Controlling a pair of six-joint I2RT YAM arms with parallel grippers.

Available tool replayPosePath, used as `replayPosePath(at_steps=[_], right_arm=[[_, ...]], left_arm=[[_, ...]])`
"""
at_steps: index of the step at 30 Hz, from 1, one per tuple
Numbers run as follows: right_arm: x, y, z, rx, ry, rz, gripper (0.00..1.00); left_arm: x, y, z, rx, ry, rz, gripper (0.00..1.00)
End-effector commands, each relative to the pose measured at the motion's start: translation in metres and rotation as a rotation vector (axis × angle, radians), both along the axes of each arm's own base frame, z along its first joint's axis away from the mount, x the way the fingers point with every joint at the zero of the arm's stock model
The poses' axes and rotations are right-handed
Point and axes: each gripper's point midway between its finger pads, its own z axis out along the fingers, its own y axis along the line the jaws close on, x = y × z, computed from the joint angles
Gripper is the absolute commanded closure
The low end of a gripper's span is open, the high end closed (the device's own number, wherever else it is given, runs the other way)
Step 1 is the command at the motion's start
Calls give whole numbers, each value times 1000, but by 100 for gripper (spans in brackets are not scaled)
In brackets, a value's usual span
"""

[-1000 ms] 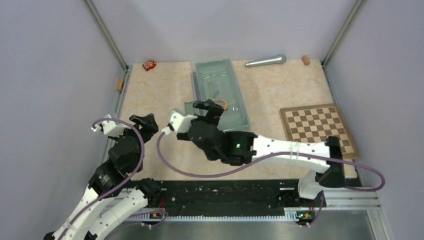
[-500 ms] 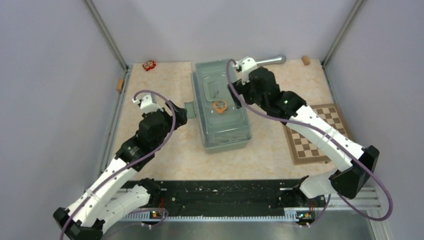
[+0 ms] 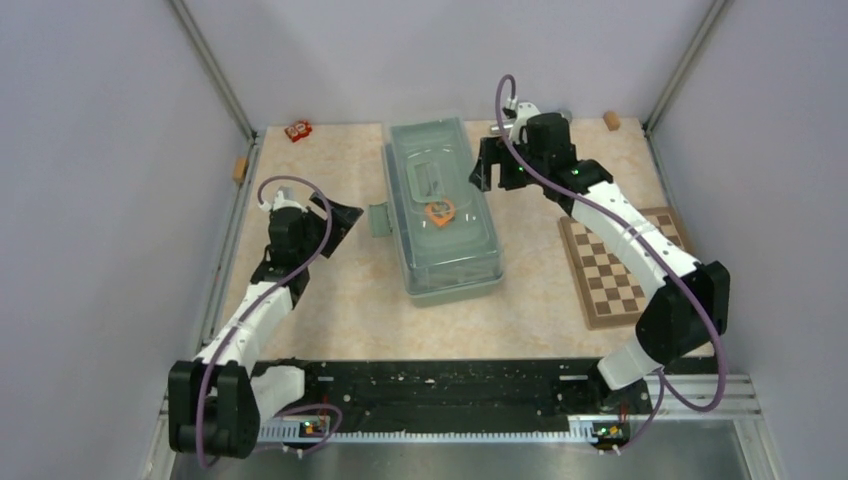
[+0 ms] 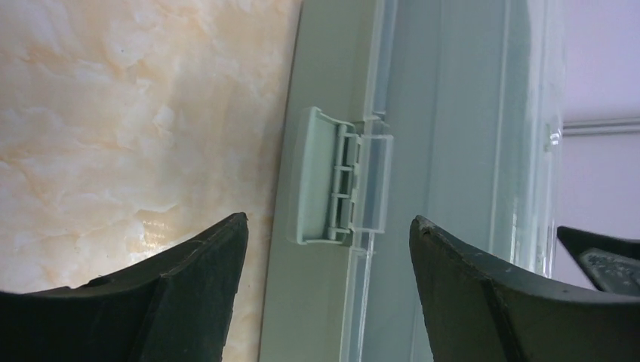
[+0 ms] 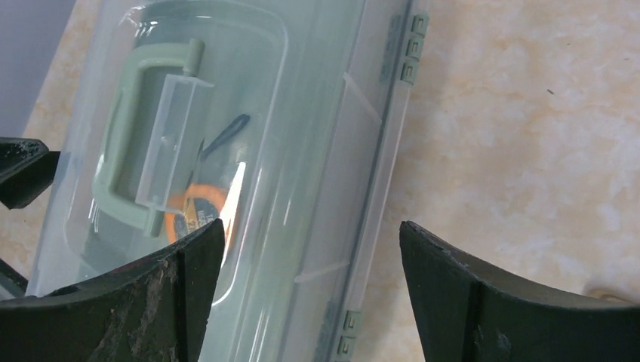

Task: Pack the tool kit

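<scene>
The toolbox (image 3: 452, 287) lid (image 3: 437, 160) sat shut over the orange tape measure (image 3: 439, 212), its side latch (image 4: 321, 177) apparently unfastened; left gripper (image 4: 328, 222) and right gripper (image 5: 311, 226) gaped wide, empty.

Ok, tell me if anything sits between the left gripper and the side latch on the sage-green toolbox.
Nothing visible does. The left gripper, jaws open, faces the sage-green plastic latch on the translucent-lidded toolbox, with only bare marbled tabletop between them.
</scene>
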Motion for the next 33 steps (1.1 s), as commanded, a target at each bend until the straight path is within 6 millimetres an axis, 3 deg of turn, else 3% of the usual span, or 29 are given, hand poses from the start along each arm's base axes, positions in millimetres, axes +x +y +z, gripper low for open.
replayPosePath(at_steps=[1,5,15,20,26,33], right_arm=[[9,16,4,97,-4,39,17],[11,19,-6,96,13,49,22],[11,24,-23,98,65,66,39],[11,20,-37,75,102,35,45],[9,13,-56,-76,105,-15,45],[7,13,-56,-87,100,-12,46]], left_arm=[[20,4,11,-192,-113,-13,19],[29,27,-22,-214,-41,61,25],[32,16,-95,-168,200,-34,35],[35,10,-104,-183,221,-68,35],[40,-5,-108,-184,230,-116,35],[52,-13,-109,-235,202,-131,35]])
